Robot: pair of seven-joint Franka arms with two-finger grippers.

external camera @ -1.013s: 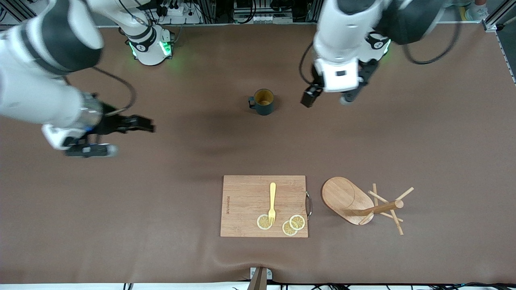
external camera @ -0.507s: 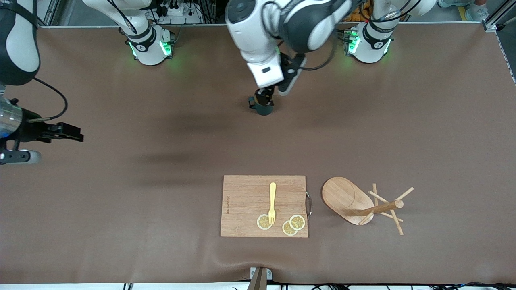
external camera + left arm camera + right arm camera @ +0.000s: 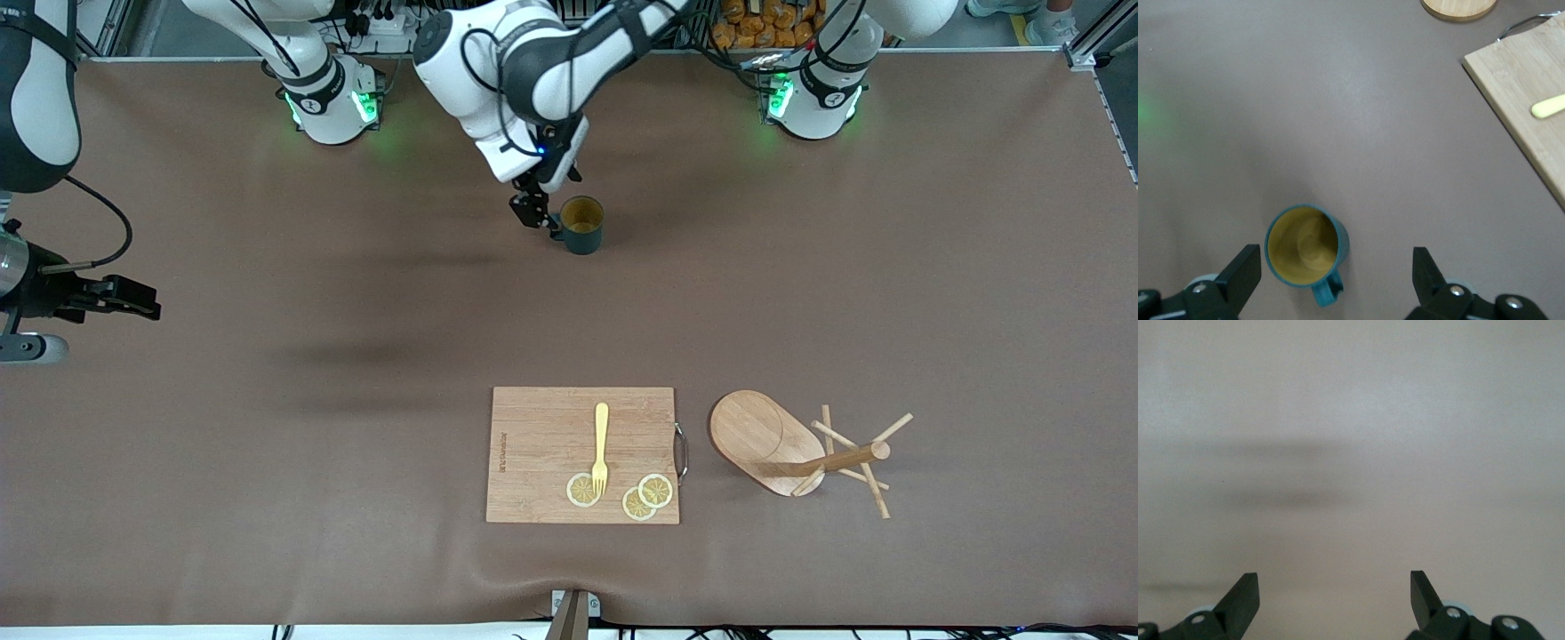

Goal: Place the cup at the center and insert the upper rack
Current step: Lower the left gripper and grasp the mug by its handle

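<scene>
The cup (image 3: 582,224), dark teal with a yellowish inside, stands upright on the table between the two arm bases. My left gripper (image 3: 536,212) hangs open just over its handle side. In the left wrist view the cup (image 3: 1301,243) sits between the spread fingers of the left gripper (image 3: 1336,267), handle toward the camera, untouched. The upper rack (image 3: 782,449), a wooden mug tree, stands upright on its base near the front camera, toward the left arm's end. My right gripper (image 3: 133,300) is open and empty over bare table at the right arm's end, also shown in its wrist view (image 3: 1333,593).
A rectangular wooden cutting board (image 3: 542,444) lies beside the rack's oval base, nearer the front camera than the cup. On it are a yellow fork (image 3: 601,449) and lemon slices (image 3: 640,498). The board's corner (image 3: 1525,87) shows in the left wrist view.
My left arm swung from the left arm's end to over the cup, then shifted to its handle side and came lower. My right arm drew back toward the table's right-arm end.
</scene>
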